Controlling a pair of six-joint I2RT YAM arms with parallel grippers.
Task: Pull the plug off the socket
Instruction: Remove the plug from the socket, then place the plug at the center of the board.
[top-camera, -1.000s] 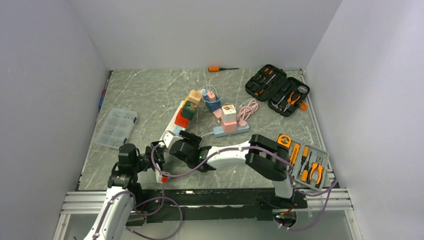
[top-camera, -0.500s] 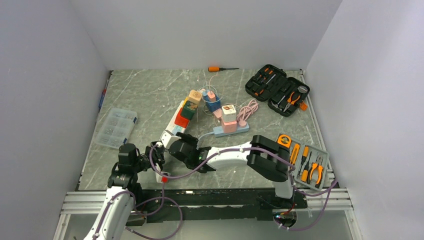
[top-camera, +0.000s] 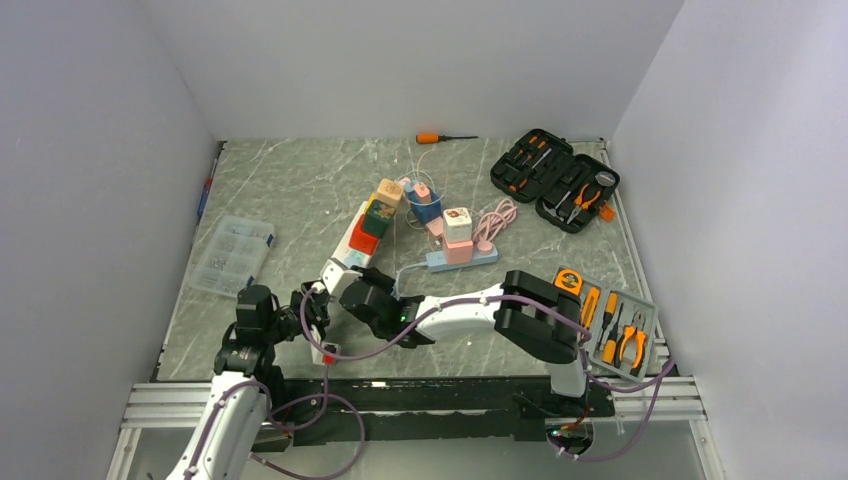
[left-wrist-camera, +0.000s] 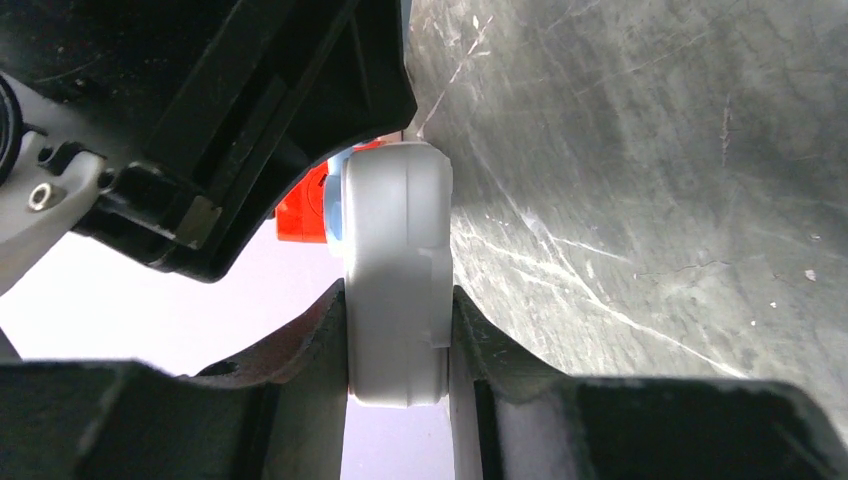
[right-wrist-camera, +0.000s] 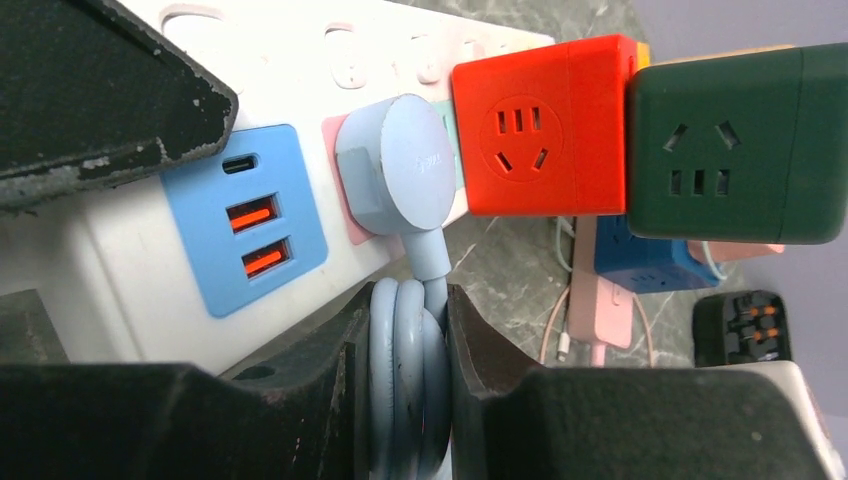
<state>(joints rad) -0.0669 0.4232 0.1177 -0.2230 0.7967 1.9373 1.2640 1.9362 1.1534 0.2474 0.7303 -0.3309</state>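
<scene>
A white power strip (top-camera: 338, 262) has its near end raised off the marble table, also seen in the right wrist view (right-wrist-camera: 300, 60). A light blue round plug (right-wrist-camera: 395, 165) sits in its pink socket beside a blue USB panel (right-wrist-camera: 245, 225). My right gripper (right-wrist-camera: 405, 330) is shut on the plug's looped light blue cable (right-wrist-camera: 405, 380) just below the plug; in the top view it (top-camera: 352, 290) hovers over the strip. My left gripper (left-wrist-camera: 397, 340) is shut on the strip's near end (left-wrist-camera: 395, 250), at the lower left (top-camera: 312, 305).
A red cube adapter (right-wrist-camera: 545, 125) and a green one (right-wrist-camera: 735, 145) sit plugged in further along the strip. A light blue strip with adapters (top-camera: 460, 250), two open tool cases (top-camera: 555, 178) (top-camera: 610, 325), a screwdriver (top-camera: 440, 137) and a clear parts box (top-camera: 230, 255) lie around.
My right gripper has closed on the cable and risen a little. The left gripper has stayed put on the strip's end.
</scene>
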